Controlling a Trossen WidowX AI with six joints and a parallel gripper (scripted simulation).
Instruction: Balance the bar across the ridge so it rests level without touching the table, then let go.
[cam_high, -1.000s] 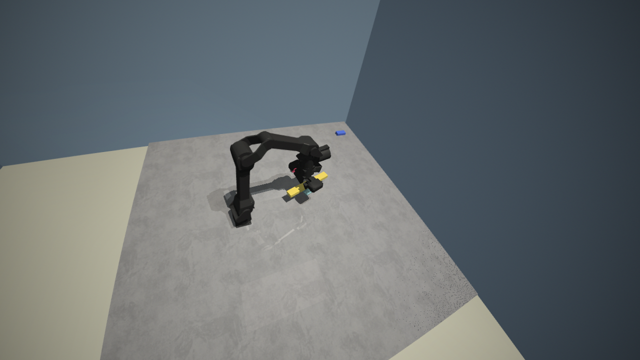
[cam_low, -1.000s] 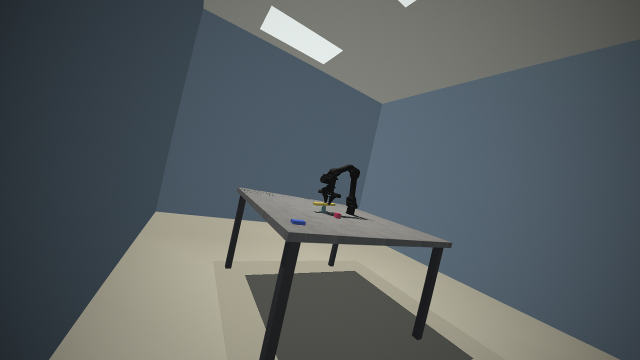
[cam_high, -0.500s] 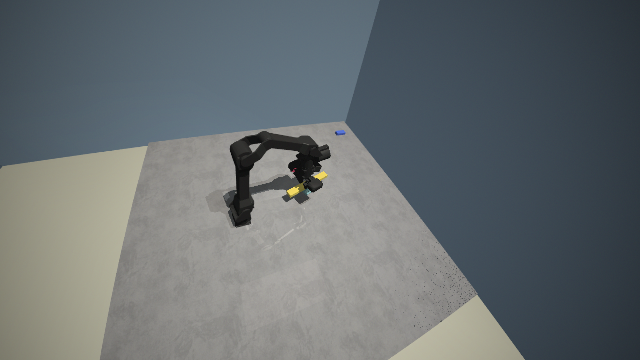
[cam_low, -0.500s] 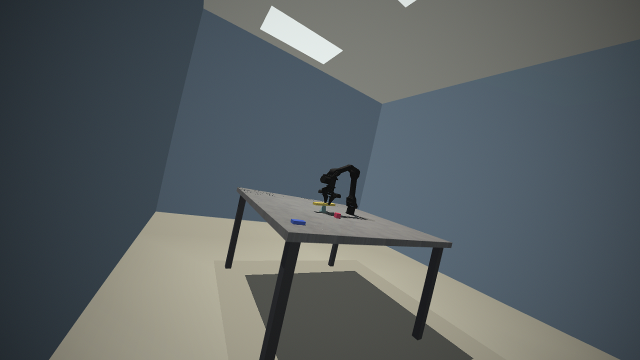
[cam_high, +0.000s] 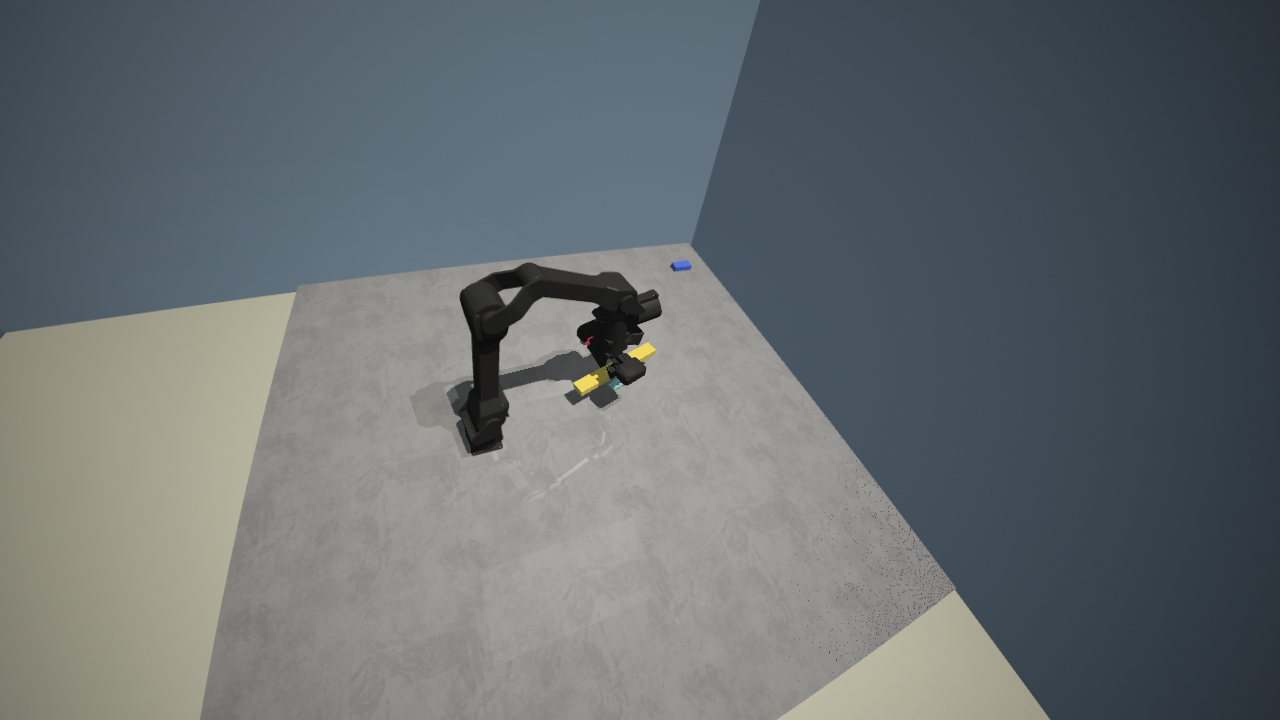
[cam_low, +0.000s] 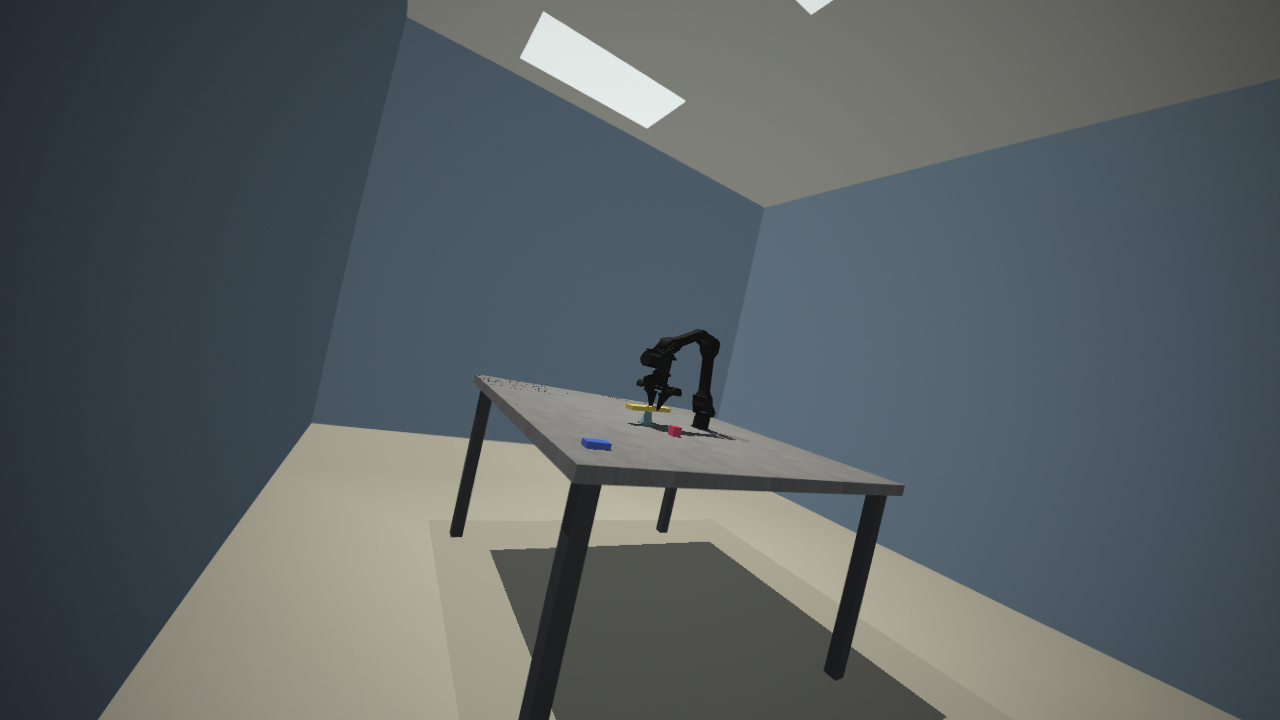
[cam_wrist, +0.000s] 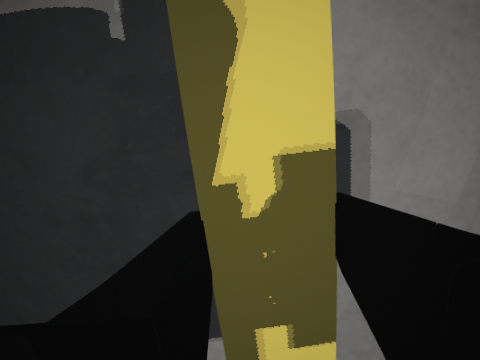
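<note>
The yellow bar (cam_high: 586, 384) (cam_low: 634, 407) (cam_wrist: 287, 90) is held off the table, about level in the exterior view. My gripper (cam_high: 612, 367) (cam_low: 655, 407) (cam_wrist: 266, 218) is shut on the bar near its middle, one finger on each side in the wrist view. The pale teal ridge (cam_high: 616, 385) (cam_low: 646, 418) stands on the table directly under the bar. In the top view the gripper and bar hide most of it. Whether the bar touches the ridge top is too small to tell.
A red block (cam_high: 587, 341) (cam_low: 674, 430) sits on the table near the ridge, mostly behind the gripper in the top view. A blue block (cam_high: 681, 265) (cam_low: 596, 444) lies near a far corner of the grey table (cam_high: 429, 573) (cam_low: 733, 456).
</note>
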